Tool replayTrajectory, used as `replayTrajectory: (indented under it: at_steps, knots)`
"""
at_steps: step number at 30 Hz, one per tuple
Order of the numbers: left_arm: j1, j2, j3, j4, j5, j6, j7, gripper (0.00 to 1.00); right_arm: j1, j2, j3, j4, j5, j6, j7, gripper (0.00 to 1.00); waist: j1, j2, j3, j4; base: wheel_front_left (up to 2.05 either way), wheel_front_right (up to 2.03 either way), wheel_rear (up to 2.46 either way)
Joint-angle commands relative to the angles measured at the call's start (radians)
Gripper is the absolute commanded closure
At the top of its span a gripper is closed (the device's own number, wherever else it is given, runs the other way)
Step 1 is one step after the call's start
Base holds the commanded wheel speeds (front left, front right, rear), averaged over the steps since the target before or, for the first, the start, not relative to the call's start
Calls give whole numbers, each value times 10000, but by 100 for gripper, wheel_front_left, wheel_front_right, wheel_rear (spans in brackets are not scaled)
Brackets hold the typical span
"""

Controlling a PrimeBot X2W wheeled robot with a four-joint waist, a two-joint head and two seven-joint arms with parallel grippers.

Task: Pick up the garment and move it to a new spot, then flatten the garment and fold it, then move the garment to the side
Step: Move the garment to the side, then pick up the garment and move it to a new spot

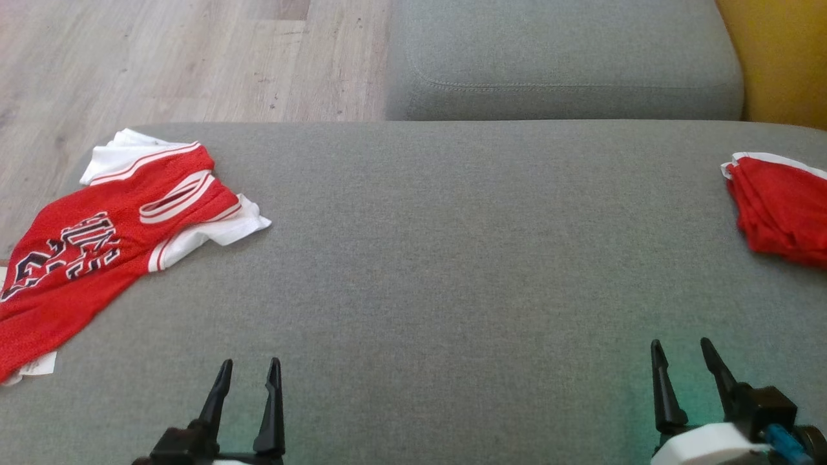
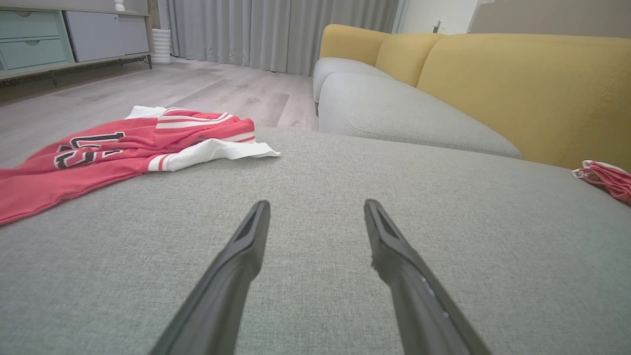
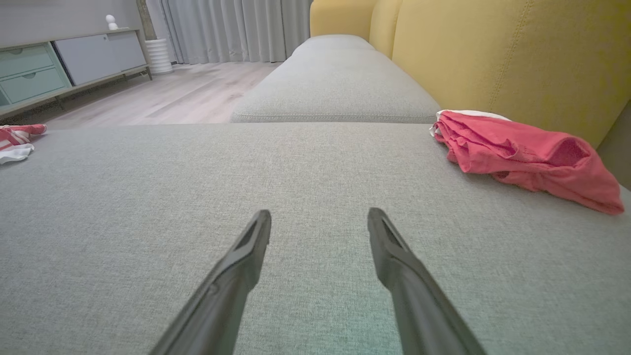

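Note:
A red and white jersey garment (image 1: 97,258) with dark lettering lies spread and rumpled at the left edge of the grey cushion (image 1: 452,258); the left wrist view has it (image 2: 98,153) far to the left, and its edge (image 3: 15,140) shows at the left in the right wrist view. A second, bunched red garment (image 1: 782,213) (image 3: 522,153) lies at the right edge. My left gripper (image 1: 250,363) (image 2: 316,204) hovers open at the front left, right of the jersey and apart from it. Well short of the red bundle, my right gripper (image 1: 681,343) (image 3: 319,213) stands open at the front right.
Behind the cushion sits another grey sofa seat (image 1: 562,58) with a yellow backrest (image 1: 782,58) to the right. Wooden floor (image 1: 161,58) lies beyond the cushion's left and far edges. A low cabinet (image 2: 49,34) and grey curtains (image 2: 276,29) stand far off.

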Motion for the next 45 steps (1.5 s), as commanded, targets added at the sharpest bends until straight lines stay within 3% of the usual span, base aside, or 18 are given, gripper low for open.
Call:
replayTrajectory:
  at_steps: [1, 11, 15, 26, 32, 39, 45]
  knots:
    - [-307, -17, 349, -237, 97, -1, -82, 0, -181, -62, 243, -352, 52, 67, -138, 0, 0, -1, 10, -10, 0, 0, 0]
    - [-371, -19, 260, -159, 20, -80, -82, 0, -116, -60, 331, -553, 155, 67, -141, 0, 0, -1, 90, -16, 0, 0, 0]
    - [-459, -19, 193, -118, 47, -102, -82, 0, -15, -59, 238, -631, 199, 67, -142, 0, 0, -1, 83, 282, 0, 0, 0]
    - [-255, -19, 122, 86, 115, -79, -82, 0, 77, -59, 840, -583, 580, 67, -142, 0, 0, -1, -218, 2792, 0, 0, 0]
    - [182, 5, 467, 55, 127, -94, -82, 0, -154, -59, 1466, -460, 701, 67, -143, 0, 0, -1, -355, 3599, 0, 0, 0]
    - [214, -1, 613, -149, -7, -160, -82, 0, -191, -59, 1628, -413, 639, 67, -143, 0, 0, -1, -106, 3439, 0, 0, 0]
    - [-1399, 104, 529, -321, -413, -279, -82, 0, -678, -59, 1361, -612, -183, 67, -143, 0, 0, -1, 1396, 2758, 0, 0, 0]
